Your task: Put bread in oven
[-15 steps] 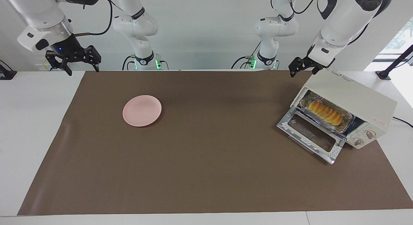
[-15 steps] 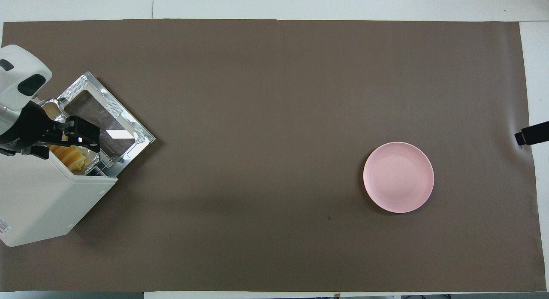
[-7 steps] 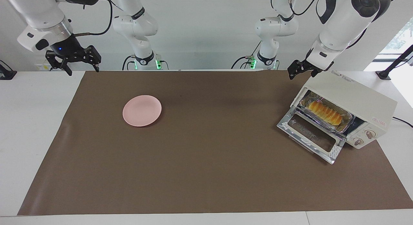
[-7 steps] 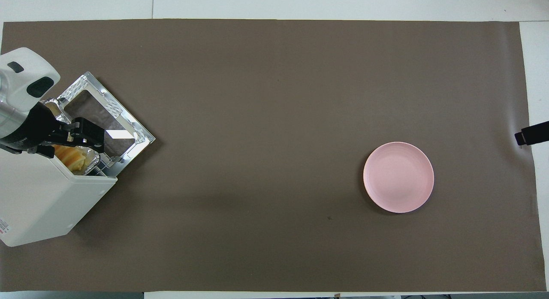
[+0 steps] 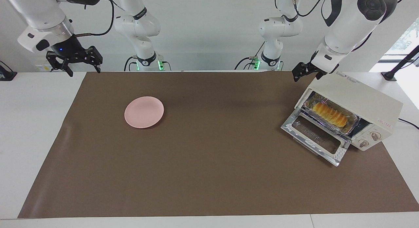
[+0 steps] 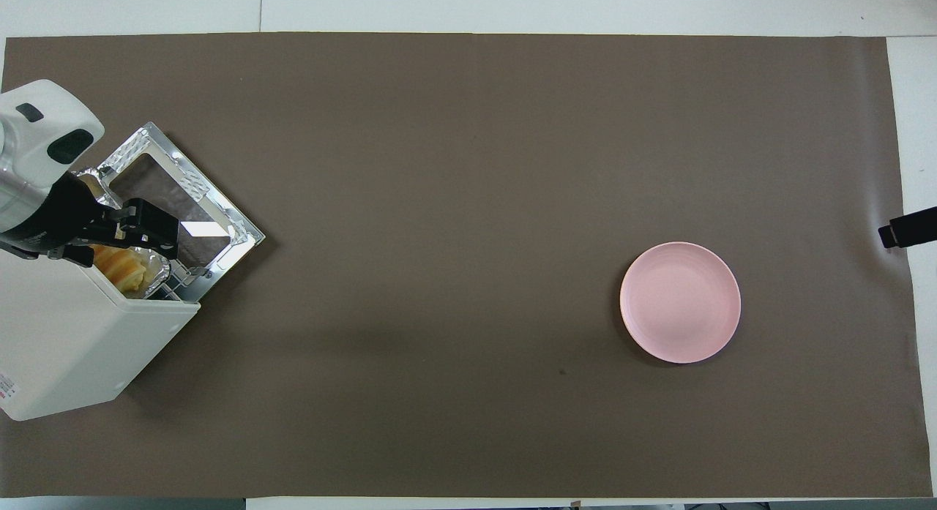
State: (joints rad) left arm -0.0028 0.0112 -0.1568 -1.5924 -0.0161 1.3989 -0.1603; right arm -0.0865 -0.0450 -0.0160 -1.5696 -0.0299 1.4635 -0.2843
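The left claw (image 5: 302,72) hovers, empty, spread, above the oven (image 5: 355,102) holding the bread (image 5: 330,114).

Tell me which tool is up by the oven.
The left tool, raised just above the oven's top corner nearest the robots. The right tool waits at the other end of the table, past the plate.

Matt brown mat (image 5: 209,162), crinkled shiny foil tray (image 5: 350,118), glossy cream oven (image 5: 360,97)
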